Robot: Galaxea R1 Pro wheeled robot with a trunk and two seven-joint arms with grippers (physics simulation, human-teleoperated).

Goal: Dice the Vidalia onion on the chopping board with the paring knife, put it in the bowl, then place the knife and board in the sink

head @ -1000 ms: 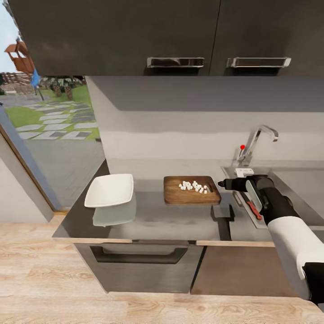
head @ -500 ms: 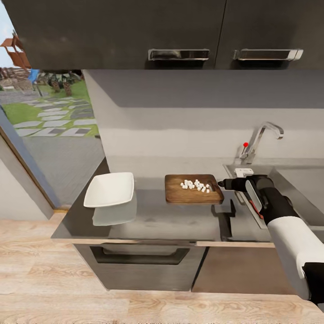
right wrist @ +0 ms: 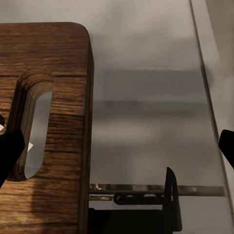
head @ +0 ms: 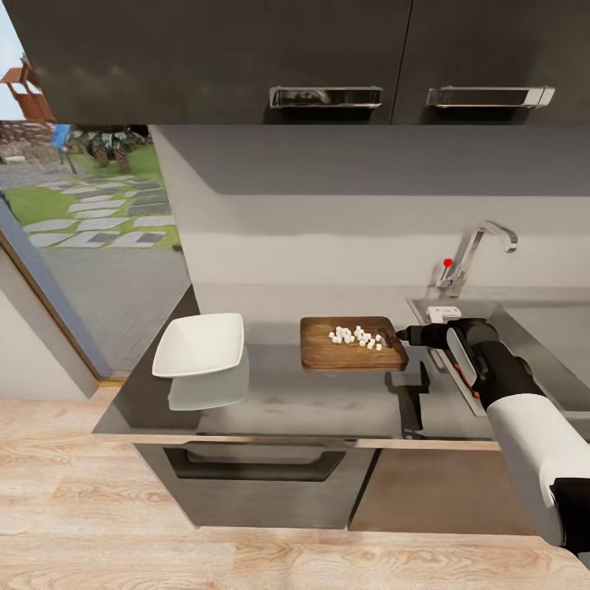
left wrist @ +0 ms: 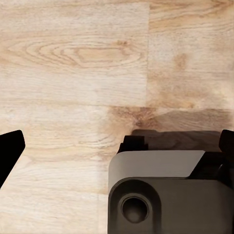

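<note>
The chopping board [head: 352, 348] lies on the countertop [head: 287, 393] with the diced Vidalia onion [head: 355, 337] as small white cubes on it. My right gripper [head: 403, 334] hovers at the board's right end, by the sink [head: 533, 324]. In the right wrist view this gripper [right wrist: 117, 151] is open, and the board's handle slot [right wrist: 34, 126] lies near one fingertip [right wrist: 9, 158]. The white bowl [head: 201, 344] sits to the board's left. A red sliver of the paring knife [head: 468, 378] shows on the drainboard, mostly hidden behind my right forearm. My left gripper [left wrist: 117, 146] hangs open over the wooden floor.
The chrome tap [head: 475, 254] with a red dot stands behind the sink. Dark wall cabinets [head: 328, 49] hang above the counter. A glass door [head: 74, 246] opens on a garden at the left. Beneath the counter are a drawer front [head: 254, 467] and wooden floor [head: 123, 557].
The head view has tilted slightly, so the whole picture has shifted. My right gripper stays at the board's right end, and the board, onion and bowl have not moved.
</note>
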